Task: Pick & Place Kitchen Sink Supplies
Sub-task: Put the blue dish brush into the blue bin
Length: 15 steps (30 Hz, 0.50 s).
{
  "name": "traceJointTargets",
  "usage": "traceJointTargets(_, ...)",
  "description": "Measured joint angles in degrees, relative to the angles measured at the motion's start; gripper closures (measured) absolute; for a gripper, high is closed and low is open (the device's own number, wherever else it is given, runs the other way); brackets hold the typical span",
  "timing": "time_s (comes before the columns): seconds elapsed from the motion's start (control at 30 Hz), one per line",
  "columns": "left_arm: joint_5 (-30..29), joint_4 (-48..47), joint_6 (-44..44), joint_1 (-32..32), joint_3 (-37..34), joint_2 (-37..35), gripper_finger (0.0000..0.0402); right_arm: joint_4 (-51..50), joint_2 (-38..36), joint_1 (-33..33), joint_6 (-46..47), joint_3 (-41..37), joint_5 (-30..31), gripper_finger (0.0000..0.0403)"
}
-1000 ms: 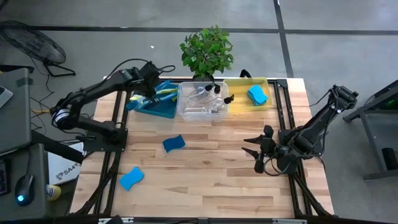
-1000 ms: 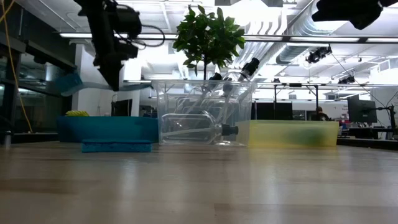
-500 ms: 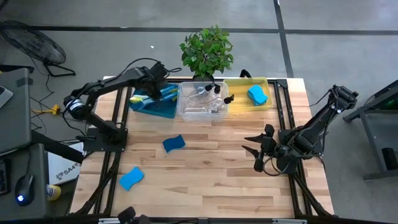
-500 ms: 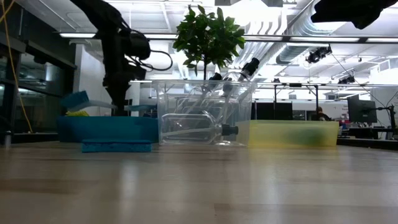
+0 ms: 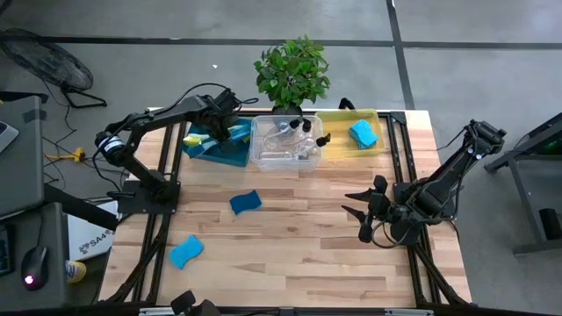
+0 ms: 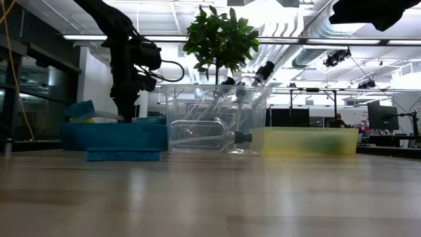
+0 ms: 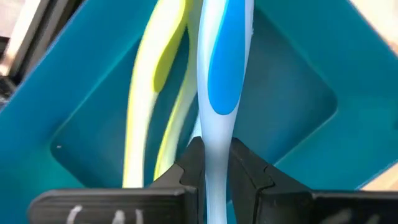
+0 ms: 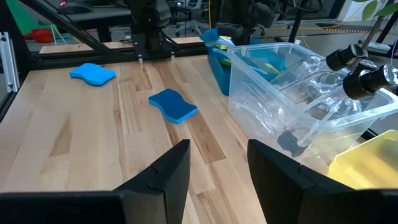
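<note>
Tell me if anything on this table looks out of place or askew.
Two wavy-edged blue sponges lie loose on the bare wooden table, while a third blue sponge sits in the yellow bin. The teal bin sits skewed to the table edge. The left end effector grips a blue-and-white dish brush over it.

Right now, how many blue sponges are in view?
3: one sponge mid-table, one sponge near the front left, one sponge in the yellow bin. Others could be hidden inside bins.
</note>
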Motion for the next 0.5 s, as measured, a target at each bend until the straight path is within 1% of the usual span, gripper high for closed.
traceJointTargets(0.4,0.6,-1.0,0.4,0.0,0.0,0.0,0.0363,0.0,0.0,0.0,0.0,0.0,-0.3,0.0249)
traceJointTargets(0.5,1.8,-0.8,0.5,0.0,0.0,0.0,0.0361,0.0,0.0,0.0,0.0,0.0,-0.3,0.0249)
